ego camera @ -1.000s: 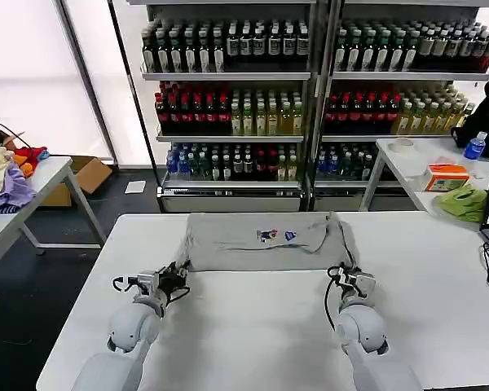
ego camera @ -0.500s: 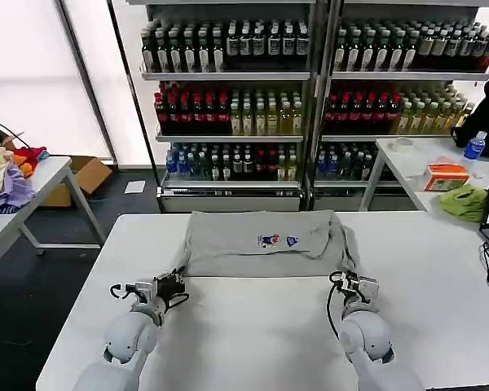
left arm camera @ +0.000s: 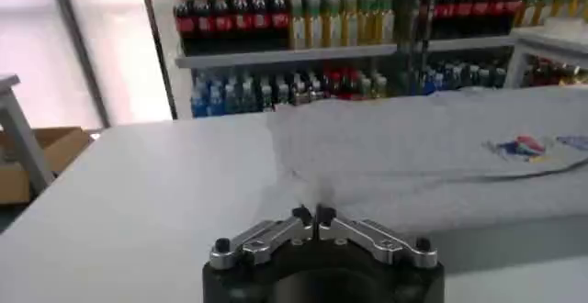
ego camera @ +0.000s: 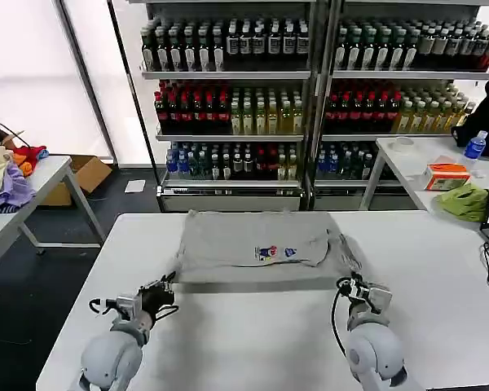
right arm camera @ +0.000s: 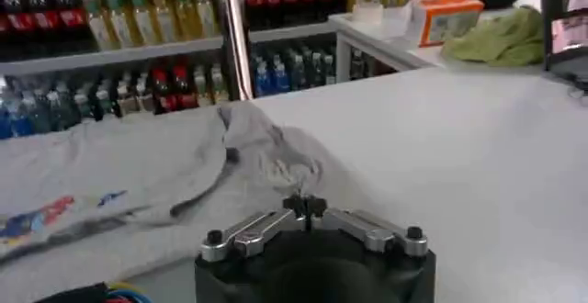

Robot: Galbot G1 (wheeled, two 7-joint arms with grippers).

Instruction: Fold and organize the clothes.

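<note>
Shirt [ego camera: 257, 248] lies across the far half of the table [ego camera: 440, 309], long axis running side to side, and I've got its near hem pinched shut in my left gripper [ego camera: 157, 292] and right gripper [ego camera: 352, 287], one at each corner.

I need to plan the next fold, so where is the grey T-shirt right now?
In the head view the grey T-shirt lies on the white table, at its far middle, with the left gripper and right gripper pinching its near corners.
</note>
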